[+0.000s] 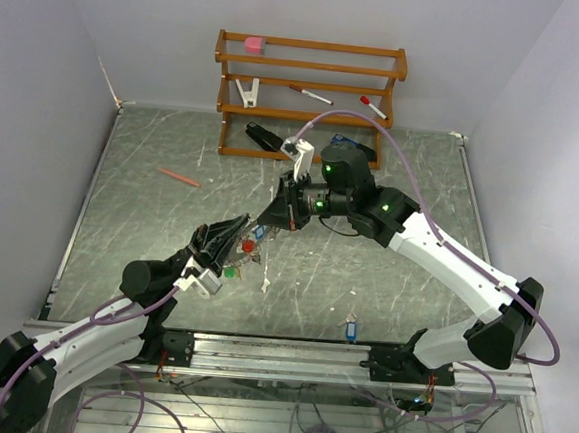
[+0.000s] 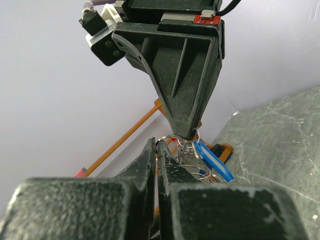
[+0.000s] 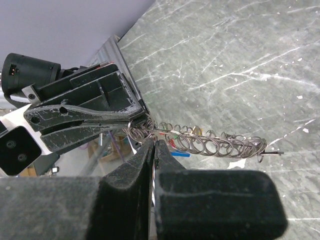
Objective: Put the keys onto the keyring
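The keyring [image 1: 252,242] hangs above the table between my two grippers, with red and green tags under it. In the right wrist view the keyring [image 3: 210,142] runs as a thin wire strung with many small rings. My left gripper [image 1: 240,231] is shut on the ring's wire, and its jaws [image 2: 159,145] show closed with the wire at their tips. My right gripper [image 3: 154,143] is shut with a thin silvery sliver between its jaws, right against the ring. A blue-tagged key [image 2: 212,160] hangs at its tip. Another blue key [image 1: 351,330] lies on the table near the front edge.
A wooden rack [image 1: 310,88] stands at the back with pens and a pink eraser on its shelves. In front of the rack sits a black stapler [image 1: 266,136]. An orange pen [image 1: 179,177] lies at the left. White scraps [image 1: 264,285] lie near the front rail.
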Action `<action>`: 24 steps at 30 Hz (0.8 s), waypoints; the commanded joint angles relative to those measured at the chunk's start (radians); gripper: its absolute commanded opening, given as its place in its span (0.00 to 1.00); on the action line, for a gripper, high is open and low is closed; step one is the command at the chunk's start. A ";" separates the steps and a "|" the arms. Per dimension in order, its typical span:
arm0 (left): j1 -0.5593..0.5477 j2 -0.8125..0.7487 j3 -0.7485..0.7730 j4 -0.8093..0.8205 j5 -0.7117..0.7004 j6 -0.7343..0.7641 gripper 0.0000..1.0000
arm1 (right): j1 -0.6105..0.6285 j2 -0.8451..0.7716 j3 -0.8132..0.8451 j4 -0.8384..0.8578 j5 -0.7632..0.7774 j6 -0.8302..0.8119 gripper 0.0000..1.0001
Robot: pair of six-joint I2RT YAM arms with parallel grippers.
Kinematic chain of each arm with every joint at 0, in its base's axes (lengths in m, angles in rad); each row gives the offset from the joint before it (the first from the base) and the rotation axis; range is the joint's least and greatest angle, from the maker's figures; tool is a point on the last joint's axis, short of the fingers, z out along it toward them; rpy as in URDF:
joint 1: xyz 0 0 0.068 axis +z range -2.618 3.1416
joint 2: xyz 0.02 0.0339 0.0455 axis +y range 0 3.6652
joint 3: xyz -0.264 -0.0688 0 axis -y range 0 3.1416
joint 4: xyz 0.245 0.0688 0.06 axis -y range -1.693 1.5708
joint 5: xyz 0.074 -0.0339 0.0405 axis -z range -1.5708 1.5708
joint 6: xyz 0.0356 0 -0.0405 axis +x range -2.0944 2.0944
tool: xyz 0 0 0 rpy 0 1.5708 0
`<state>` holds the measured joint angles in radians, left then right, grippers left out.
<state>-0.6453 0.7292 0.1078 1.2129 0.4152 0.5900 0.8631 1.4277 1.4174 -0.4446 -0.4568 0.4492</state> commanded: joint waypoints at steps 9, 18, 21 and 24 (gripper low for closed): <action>-0.012 0.007 0.042 0.072 0.007 -0.031 0.07 | -0.004 0.010 0.002 0.066 -0.017 0.010 0.00; -0.014 -0.006 0.045 0.054 -0.003 -0.043 0.07 | -0.004 -0.003 -0.024 0.075 -0.025 0.022 0.00; -0.016 -0.007 0.044 0.054 -0.003 -0.043 0.07 | -0.004 -0.008 -0.030 0.070 -0.025 0.024 0.00; -0.016 -0.005 0.045 0.054 -0.007 -0.039 0.07 | -0.005 -0.015 -0.041 0.066 -0.024 0.026 0.00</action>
<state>-0.6521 0.7383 0.1078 1.2060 0.4152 0.5659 0.8631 1.4368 1.3979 -0.3912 -0.4721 0.4713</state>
